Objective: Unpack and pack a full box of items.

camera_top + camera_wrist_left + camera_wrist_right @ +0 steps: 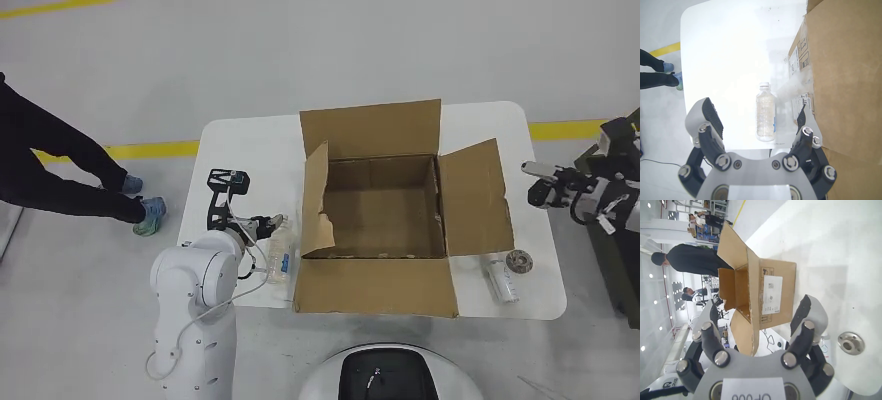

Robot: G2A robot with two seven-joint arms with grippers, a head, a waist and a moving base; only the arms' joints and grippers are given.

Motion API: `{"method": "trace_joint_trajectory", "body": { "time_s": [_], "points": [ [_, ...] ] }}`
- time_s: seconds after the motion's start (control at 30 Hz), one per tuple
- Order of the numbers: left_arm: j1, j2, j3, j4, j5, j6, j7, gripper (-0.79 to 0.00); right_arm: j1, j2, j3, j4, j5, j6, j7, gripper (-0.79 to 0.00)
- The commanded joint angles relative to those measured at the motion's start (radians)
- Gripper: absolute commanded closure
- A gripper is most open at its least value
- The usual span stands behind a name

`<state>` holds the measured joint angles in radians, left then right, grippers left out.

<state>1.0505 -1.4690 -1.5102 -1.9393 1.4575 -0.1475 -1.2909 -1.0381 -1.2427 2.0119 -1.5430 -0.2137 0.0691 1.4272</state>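
An open cardboard box (385, 215) stands in the middle of the white table (250, 150), flaps spread, with bare cardboard inside. A clear plastic bottle (765, 115) with a white cap lies on the table close to the box's left wall (838, 75). My left gripper (755, 104) hovers open above it, one finger on each side. In the top view the bottle (279, 250) lies just beyond the left gripper (262, 226). My right gripper (757, 309) is open and holds nothing. It hangs past the table's right edge (535, 190), facing the box (761, 291).
A second clear bottle (500, 280) and a round metal flange (519, 262) lie on the table right of the box. The flange (850, 343) appears close to the right gripper's finger. Bare table stretches left of the box.
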Motion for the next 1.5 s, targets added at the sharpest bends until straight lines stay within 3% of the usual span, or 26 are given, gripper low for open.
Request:
{"method": "trace_joint_trajectory", "body": {
  "time_s": [0.0,0.03,0.17,0.23,0.3,0.33,0.37,0.67,0.93,0.97,1.0,1.03,1.07,1.47],
  "points": [
    [0.0,0.0,0.0,0.0,0.0,0.0,0.0,-0.785,-0.005,-0.001,-0.045,0.024,0.003,0.003,-0.021,-0.548],
    [0.0,0.0,0.0,0.0,0.0,0.0,0.0,-0.785,-0.006,-0.002,-0.067,0.034,0.027,0.007,-0.024,-0.388],
    [0.0,0.0,0.0,0.0,0.0,0.0,0.0,-0.785,-0.014,-0.002,-0.13,0.04,0.072,0.006,-0.044,-0.289],
    [0.0,0.0,0.0,0.0,0.0,0.0,0.0,-0.785,-0.017,-0.001,-0.147,0.038,0.104,0.008,-0.049,-0.28],
    [0.0,0.0,0.0,0.0,0.0,0.0,0.0,-0.785,-0.023,0.005,-0.163,0.026,0.086,-0.007,-0.05,-0.175],
    [0.0,0.0,0.0,0.0,0.0,0.0,0.0,-0.785,-0.025,0.007,-0.169,0.028,0.085,-0.003,-0.052,-0.058],
    [0.0,0.0,0.0,0.0,0.0,0.0,0.0,-0.785,-0.024,0.008,-0.171,0.031,0.099,0.003,-0.055,0.0],
    [0.0,0.0,0.0,0.0,0.0,0.0,0.0,-0.785,-0.019,0.035,-0.128,0.013,0.163,0.017,-0.086,0.0],
    [0.0,0.0,0.0,0.0,0.0,0.0,0.0,-0.785,-0.01,0.068,-0.095,0.031,0.151,0.005,-0.034,0.0],
    [0.0,0.0,0.0,0.0,0.0,0.0,0.0,-0.785,-0.008,0.072,-0.098,0.033,0.144,-0.001,-0.024,-0.058],
    [0.0,0.0,0.0,0.0,0.0,0.0,0.0,-0.785,-0.005,0.076,-0.098,0.038,0.143,-0.001,-0.025,-0.339],
    [0.0,0.0,0.0,0.0,0.0,0.0,0.0,-0.785,-0.003,0.079,-0.1,0.042,0.142,0.001,-0.027,-0.723],
    [0.0,0.0,0.0,0.0,0.0,0.0,0.0,-0.785,-0.001,0.082,-0.104,0.043,0.141,-0.003,-0.027,-0.785],
    [0.008,0.001,0.003,0.006,0.008,-0.008,0.014,-0.785,-0.029,0.105,-0.082,-0.033,0.206,-0.043,-0.165,-0.785]
  ]
}}
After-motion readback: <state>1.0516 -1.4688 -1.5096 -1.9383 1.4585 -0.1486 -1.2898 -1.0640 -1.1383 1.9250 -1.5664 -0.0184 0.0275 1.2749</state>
